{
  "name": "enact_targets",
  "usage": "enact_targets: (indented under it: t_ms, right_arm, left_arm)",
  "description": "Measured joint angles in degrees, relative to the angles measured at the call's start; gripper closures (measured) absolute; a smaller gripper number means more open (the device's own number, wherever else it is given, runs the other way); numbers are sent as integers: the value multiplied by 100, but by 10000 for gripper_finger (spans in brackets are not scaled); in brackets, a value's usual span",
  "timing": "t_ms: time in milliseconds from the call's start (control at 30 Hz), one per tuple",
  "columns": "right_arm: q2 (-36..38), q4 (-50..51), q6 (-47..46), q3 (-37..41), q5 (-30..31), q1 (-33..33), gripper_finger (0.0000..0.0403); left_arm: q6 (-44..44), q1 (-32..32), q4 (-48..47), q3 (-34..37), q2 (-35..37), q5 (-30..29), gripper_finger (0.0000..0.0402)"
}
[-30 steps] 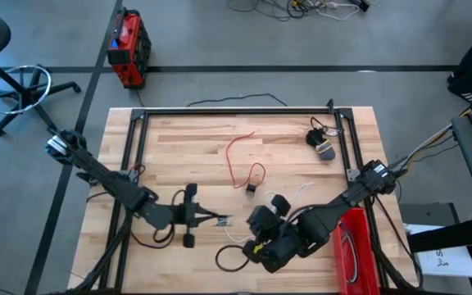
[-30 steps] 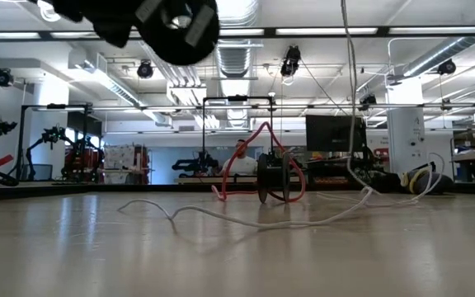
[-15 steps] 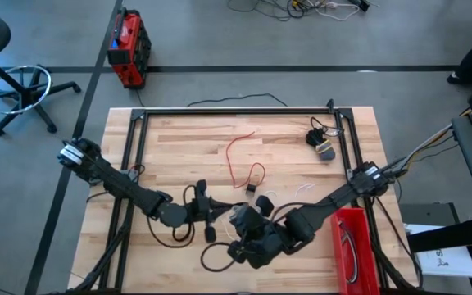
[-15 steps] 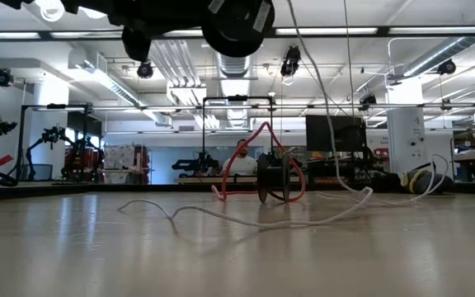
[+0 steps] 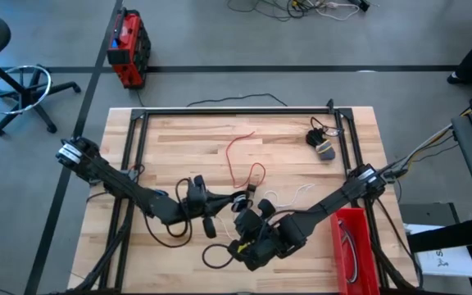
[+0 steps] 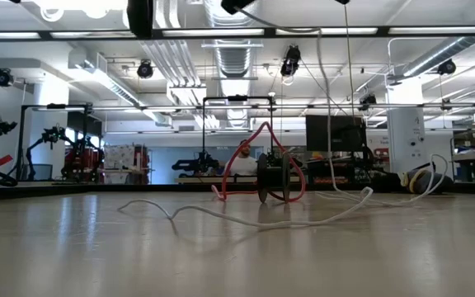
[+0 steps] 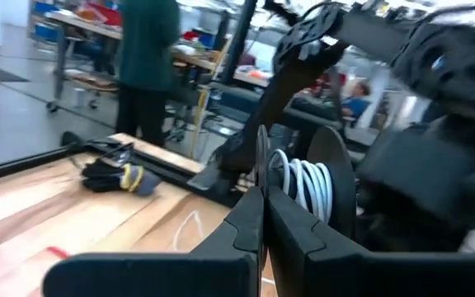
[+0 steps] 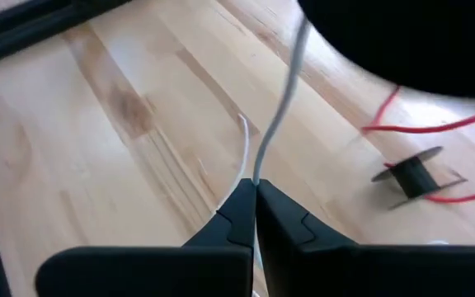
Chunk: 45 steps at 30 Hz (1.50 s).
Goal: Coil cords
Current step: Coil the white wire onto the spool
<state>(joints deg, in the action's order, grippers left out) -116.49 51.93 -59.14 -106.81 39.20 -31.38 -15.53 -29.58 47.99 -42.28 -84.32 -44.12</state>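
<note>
High view: left gripper [image 5: 220, 201] and right gripper [image 5: 240, 215] meet just near-side of the red cord [image 5: 244, 160], mid-table [image 5: 179, 135]; a black bundle [image 5: 321, 146] lies toward the far right corner.

Low view: white cord [image 6: 246, 219] trails slack before the red cord's spool [image 6: 272, 183], rising to the arms.

Left wrist view: jaws clenched, pinching a disc of the white-wound spool [image 7: 303, 188].

Right wrist view: jaws clenched on the white cord. Risk: the slack may snag the red spool, dragging it.
</note>
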Motion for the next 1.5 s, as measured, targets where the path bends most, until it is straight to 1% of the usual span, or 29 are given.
enact_targets:
  t_ms: [100, 200, 300, 367, 467, 600, 700, 767, 867, 967, 1133, 1233, 1300, 1367, 1500]
  right_arm:
    - [11, 268, -28, -1, 38, -85, 403]
    - [36, 496, 41, -44, 59, -188, 403]
    - [96, 494, 372, -52, 44, -338, 403]
    - [109, 479, 698, -57, 46, -432, 403]
    - [109, 457, 1063, -63, 89, -545, 403]
    - [120, 258, 1130, -72, 142, -625, 403]
    - [122, 33, 1376, -72, 134, -638, 403]
    - [120, -98, 1540, -67, 55, -645, 403]
    - [122, -181, 1811, -63, -55, -649, 403]
    - [140, -146, 1969, -49, -129, -652, 403]
    - [304, -80, 1925, -72, -165, -662, 403]
    - [411, -111, 1290, -74, -155, -595, 403]
    - [434, -130, 898, -87, -226, -502, 403]
    - [435, -133, 707, -116, -384, -409, 403]
    - [436, -374, 481, -116, -669, -265, 403]
  left_arm:
    - [54, -10, -9, 69, 223, 337, 401]
    - [285, -63, -23, 250, 483, 674, 402]
    - [707, -158, -20, 485, 753, 1262, 402]
    - [875, -231, -18, 656, 948, 1480, 402]
    - [1199, -354, -4, 872, 1218, 1562, 401]
    - [1465, -455, 206, 1097, 1509, 1652, 401]
    - [1547, -455, 292, 1154, 1619, 1718, 401]
    - [1550, -455, 297, 1158, 1624, 2107, 401]
    - [1545, -453, 315, 1157, 1523, 2852, 401]
    - [1441, -456, 47, 1123, 1410, 3389, 401]
    - [1207, -466, -760, 1112, 1343, 3580, 401]
    - [1189, -466, -939, 1112, 1279, 3825, 401]
    - [1185, -466, -945, 1110, 1230, 3848, 401]
    - [1172, -466, -973, 1108, 1162, 3718, 401]
    - [1135, -477, -1156, 1108, 1010, 3114, 401]
